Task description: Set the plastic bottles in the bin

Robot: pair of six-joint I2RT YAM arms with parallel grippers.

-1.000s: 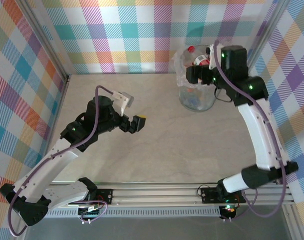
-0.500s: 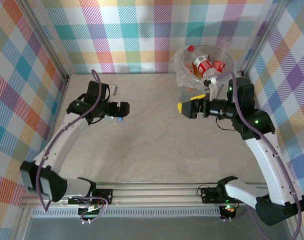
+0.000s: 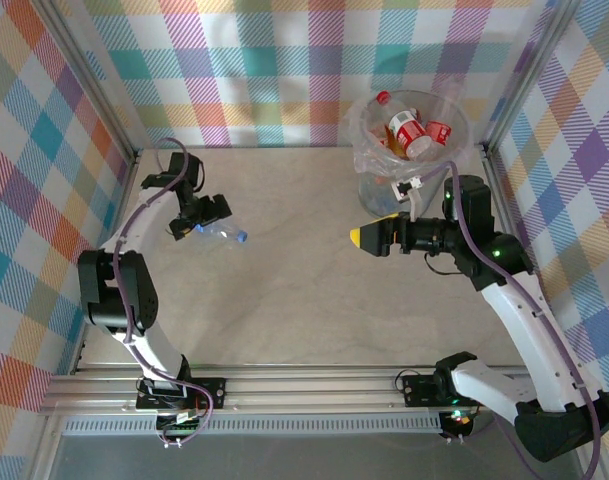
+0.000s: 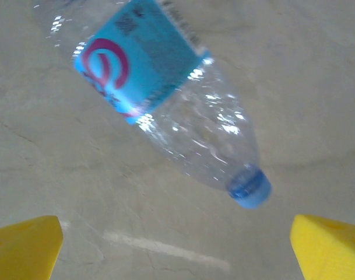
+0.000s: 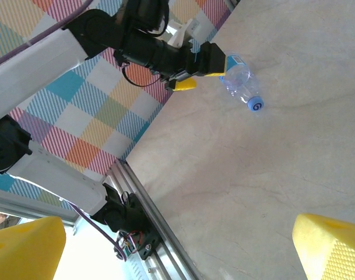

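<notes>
Left arm has swung over to the upper left of the overhead view since a moment ago, and the right one has backed off from the bin.

The left gripper is spread wide with nothing in it. Its yellow pads sit in the bottom corners of the wrist view. Just ahead of them is a clear bottle with a blue label and blue cap, lying on its side on the table.

Further out, the right gripper is also wide open and empty at mid-right. The bin is in the upper right, with red-labelled bottles already inside.

Looks like the approach for the pick to me. Next it probably needs to drop down, straddle the bottle's body and squeeze. It's round, so it could roll.
</notes>
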